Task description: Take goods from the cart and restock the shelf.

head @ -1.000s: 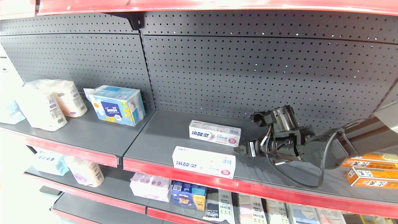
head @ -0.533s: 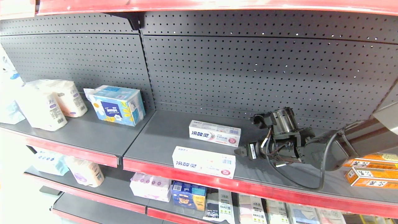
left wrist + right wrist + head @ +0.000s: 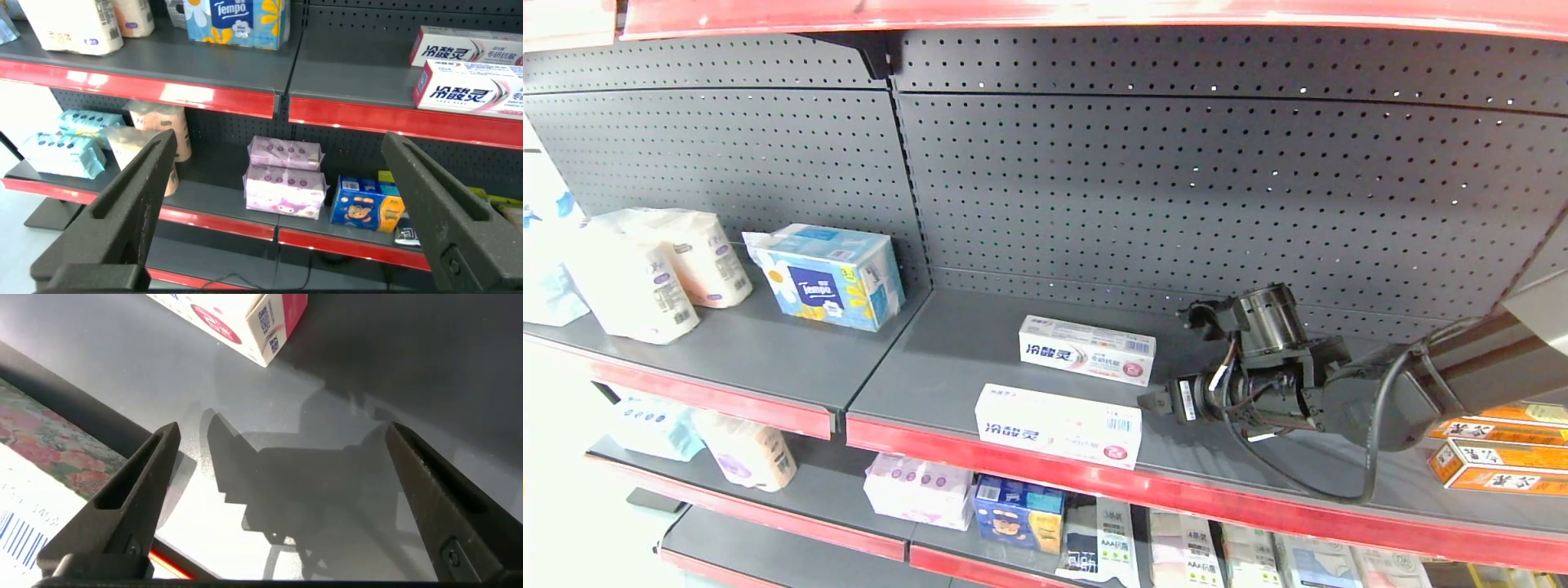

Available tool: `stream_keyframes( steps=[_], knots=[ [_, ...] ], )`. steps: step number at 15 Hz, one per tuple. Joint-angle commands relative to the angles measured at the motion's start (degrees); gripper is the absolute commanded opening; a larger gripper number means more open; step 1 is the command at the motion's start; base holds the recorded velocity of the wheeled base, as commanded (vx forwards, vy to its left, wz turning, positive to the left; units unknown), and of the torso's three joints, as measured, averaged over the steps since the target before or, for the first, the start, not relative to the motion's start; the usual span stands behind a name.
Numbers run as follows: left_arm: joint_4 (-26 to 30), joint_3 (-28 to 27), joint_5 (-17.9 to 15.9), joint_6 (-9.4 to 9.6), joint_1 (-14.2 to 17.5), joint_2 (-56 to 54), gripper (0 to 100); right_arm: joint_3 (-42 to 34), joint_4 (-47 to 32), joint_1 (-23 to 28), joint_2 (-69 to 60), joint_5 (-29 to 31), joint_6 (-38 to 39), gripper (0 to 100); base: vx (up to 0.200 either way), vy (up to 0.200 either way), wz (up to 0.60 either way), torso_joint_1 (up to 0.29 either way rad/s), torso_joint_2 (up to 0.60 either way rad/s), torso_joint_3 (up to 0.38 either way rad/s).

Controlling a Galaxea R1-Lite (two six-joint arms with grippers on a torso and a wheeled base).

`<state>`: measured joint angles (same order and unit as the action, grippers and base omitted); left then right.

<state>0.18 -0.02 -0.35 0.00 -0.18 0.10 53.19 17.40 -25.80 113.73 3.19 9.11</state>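
I see a white toothpaste box (image 3: 1058,425) lying flat along the red front edge of the grey shelf (image 3: 931,359). A second box (image 3: 1086,349) lies parallel behind it, apart.

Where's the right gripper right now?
In the head view the right gripper is on the right side, open and low over the shelf, just off the right end of the front toothpaste box.
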Motion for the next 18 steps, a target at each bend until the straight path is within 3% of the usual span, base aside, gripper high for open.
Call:
stream_keyframes(
  steps=[1,18],
  knots=[
    [-0.01,0.02,0.0,0.0,0.01,0.08,100,-0.01,0.01,-0.04,-0.08,-0.03,0.03,100,0.0,0.0,0.0,0.0,0.0,0.0],
    [-0.01,-0.06,0.0,0.0,0.01,0.08,100,1.04,0.01,-0.04,0.8,-0.03,0.65,100,0.0,0.0,0.0,0.0,0.0,0.0]
  ],
)
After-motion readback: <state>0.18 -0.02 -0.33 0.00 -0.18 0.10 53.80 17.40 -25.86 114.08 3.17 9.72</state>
